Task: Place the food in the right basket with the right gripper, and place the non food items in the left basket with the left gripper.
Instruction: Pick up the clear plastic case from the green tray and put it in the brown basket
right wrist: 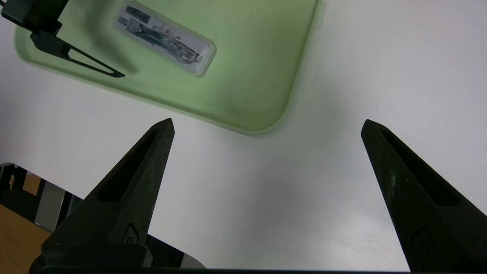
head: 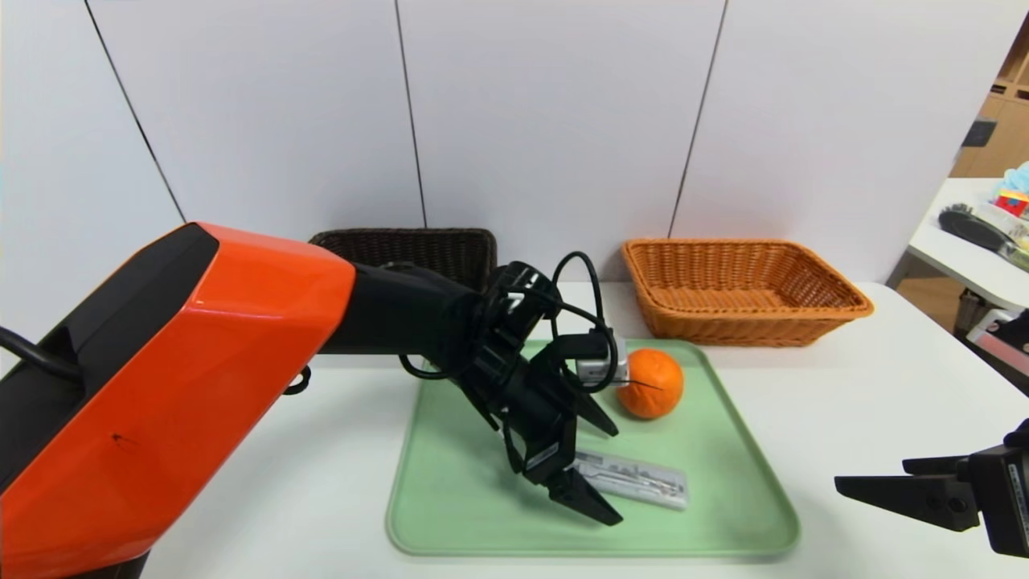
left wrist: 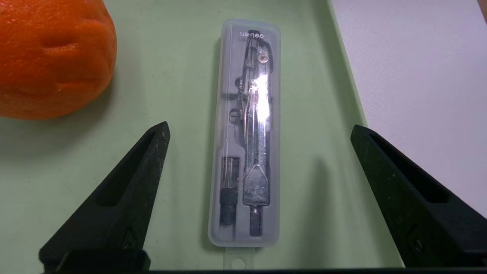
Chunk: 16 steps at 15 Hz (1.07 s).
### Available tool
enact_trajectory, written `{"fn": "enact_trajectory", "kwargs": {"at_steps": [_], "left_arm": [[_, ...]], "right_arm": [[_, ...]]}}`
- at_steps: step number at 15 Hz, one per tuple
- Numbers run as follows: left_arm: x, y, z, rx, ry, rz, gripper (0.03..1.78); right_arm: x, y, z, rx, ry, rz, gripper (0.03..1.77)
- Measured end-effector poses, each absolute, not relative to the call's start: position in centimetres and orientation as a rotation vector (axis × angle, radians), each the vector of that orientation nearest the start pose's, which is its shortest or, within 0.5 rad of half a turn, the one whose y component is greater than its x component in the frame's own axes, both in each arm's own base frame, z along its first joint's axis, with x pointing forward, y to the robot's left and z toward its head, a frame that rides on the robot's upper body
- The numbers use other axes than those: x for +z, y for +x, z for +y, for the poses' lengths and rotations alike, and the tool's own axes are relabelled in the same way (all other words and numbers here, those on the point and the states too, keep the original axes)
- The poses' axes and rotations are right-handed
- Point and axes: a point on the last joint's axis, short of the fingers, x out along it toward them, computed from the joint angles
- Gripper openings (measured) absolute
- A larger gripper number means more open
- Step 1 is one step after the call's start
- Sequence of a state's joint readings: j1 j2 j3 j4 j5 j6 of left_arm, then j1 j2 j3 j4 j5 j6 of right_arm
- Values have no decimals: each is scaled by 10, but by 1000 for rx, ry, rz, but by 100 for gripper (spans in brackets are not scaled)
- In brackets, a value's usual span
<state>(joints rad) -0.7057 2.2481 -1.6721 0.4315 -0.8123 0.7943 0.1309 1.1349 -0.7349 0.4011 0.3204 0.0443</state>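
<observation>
Left gripper [head: 608, 474] over the tray [head: 739, 515], open.
Left arm [head: 265, 314] slants in across the tray's left side, fingers apart; my right gripper [head: 872, 474] hangs open beyond the tray's right edge.

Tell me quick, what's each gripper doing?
Left gripper: open, above the flat case, holding nothing.
Right gripper: open, empty, off the tray's side.

Orange fruit [head: 651, 383], round, dimpled skin, rests on the green tray [head: 739, 498]. Flat translucent case [head: 635, 480], compass visible inside, lies on the tray. Orange-tan wicker basket [head: 744, 293] and dark brown wicker basket [head: 434, 249] stand behind.
</observation>
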Motion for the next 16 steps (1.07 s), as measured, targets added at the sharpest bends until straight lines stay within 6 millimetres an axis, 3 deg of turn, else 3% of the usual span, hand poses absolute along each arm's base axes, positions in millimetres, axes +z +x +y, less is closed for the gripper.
{"fn": "enact_trajectory", "kwargs": {"at_steps": [12, 16], "left_arm": [[108, 317, -298, -1657, 581, 345, 169], [108, 315, -296, -1638, 582, 373, 169]], "right_arm": [[202, 134, 25, 409, 117, 794, 170], [201, 133, 25, 410, 118, 797, 170]]}}
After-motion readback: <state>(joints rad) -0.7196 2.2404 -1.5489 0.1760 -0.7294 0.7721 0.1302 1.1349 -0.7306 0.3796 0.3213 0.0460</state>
